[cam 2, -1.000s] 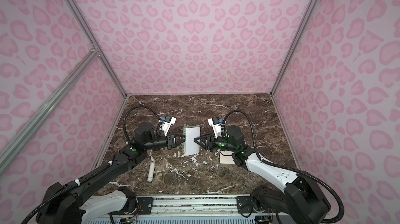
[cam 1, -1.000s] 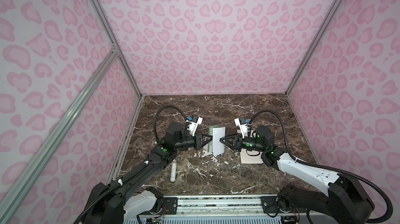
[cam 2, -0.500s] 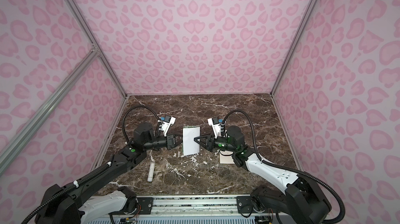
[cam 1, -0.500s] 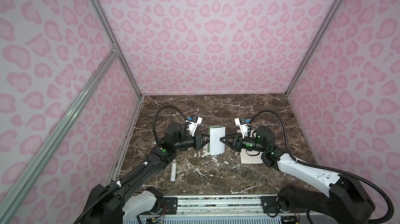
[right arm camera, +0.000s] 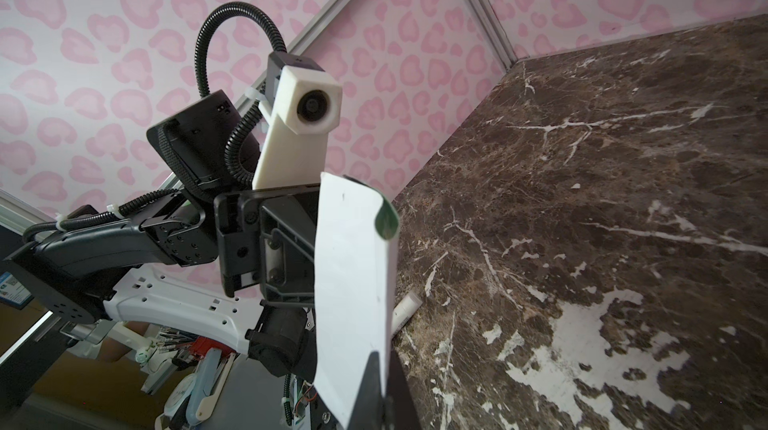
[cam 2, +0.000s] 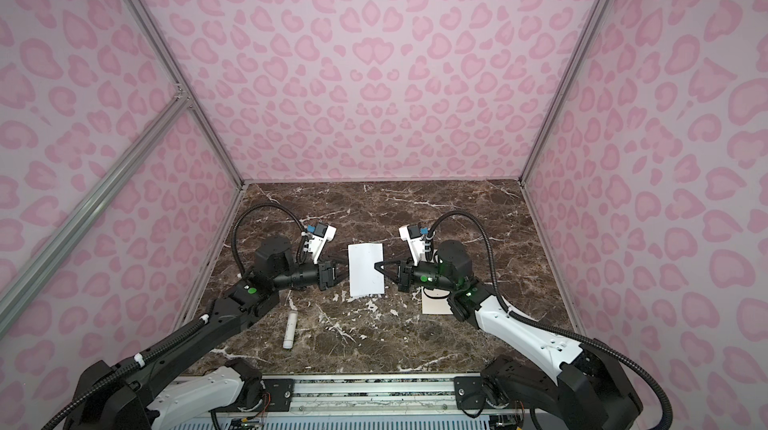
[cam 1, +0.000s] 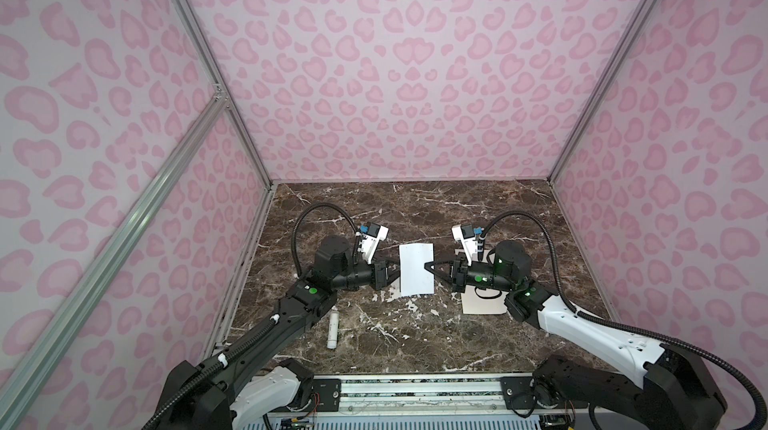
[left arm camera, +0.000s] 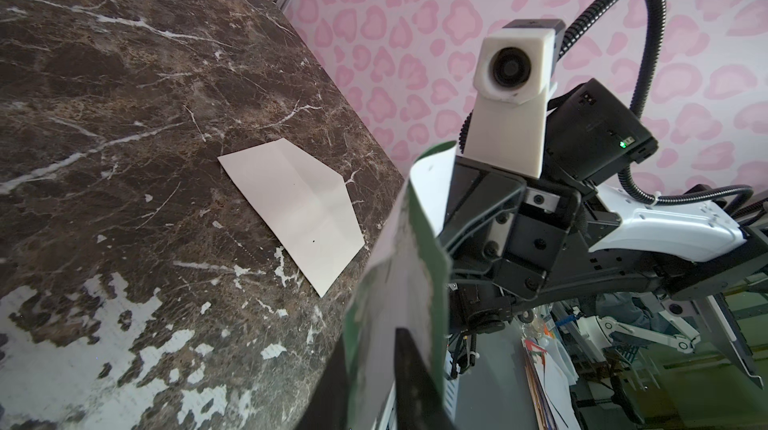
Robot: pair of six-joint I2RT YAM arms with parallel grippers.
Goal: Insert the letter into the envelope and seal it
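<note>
Your right gripper (cam 1: 425, 268) pinches the letter (cam 1: 415, 255) by one edge in midair, left gripper (cam 1: 392, 274) jaws parted beside it; w/ the card curling, you risk it twisting or slipping short of the envelope (cam 1: 482, 305) on the table.

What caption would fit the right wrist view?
Right gripper shut on the curled letter, held above the marble table.
</note>
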